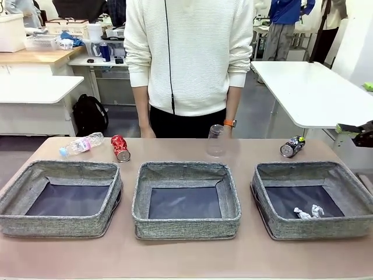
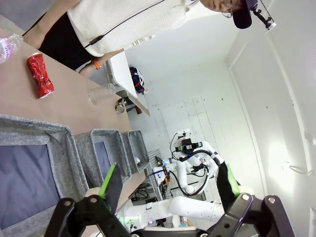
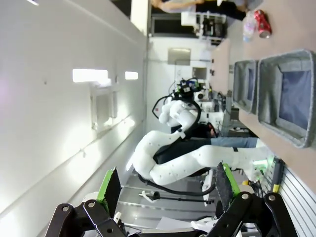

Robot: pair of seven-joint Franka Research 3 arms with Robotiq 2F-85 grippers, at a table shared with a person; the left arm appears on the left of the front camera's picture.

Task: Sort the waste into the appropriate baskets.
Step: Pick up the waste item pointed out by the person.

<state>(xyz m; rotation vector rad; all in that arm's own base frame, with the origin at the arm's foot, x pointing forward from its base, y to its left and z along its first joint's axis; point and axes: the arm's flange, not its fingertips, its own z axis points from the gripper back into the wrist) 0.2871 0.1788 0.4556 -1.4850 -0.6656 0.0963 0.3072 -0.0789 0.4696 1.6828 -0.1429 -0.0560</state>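
Left fingers (image 2: 109,182) are spread wide with nothing between them. Out past the picture-left finger runs the counter (image 2: 74,106). The left basket (image 2: 64,158) sits closest to that finger, and the middle basket (image 2: 114,153) and right basket (image 2: 139,148) line up farther along. Beyond the baskets, well clear of the fingertips, lies the crushed red can (image 2: 40,75), with the clear plastic bottle (image 2: 9,44) at the frame edge. The clear plastic cup (image 2: 96,94) and dark can (image 2: 120,105) are farther along the counter, and a person in a white sweater (image 2: 123,19) stands behind them.

Right fingers (image 3: 220,185) are parted just as wide and grip nothing. Up past the picture-right finger, far from the tips, the middle basket's wall shows, then the left basket, and the red can and bottle are tiny at the top.

From the front, all three baskets sit in a row. The small white scraps (image 1: 309,212) are on the right basket's floor. Bottle, red can, cup and dark can are all on the counter on the baskets' far side. The cup is just in front of the person's wrist — contact can't be made out.
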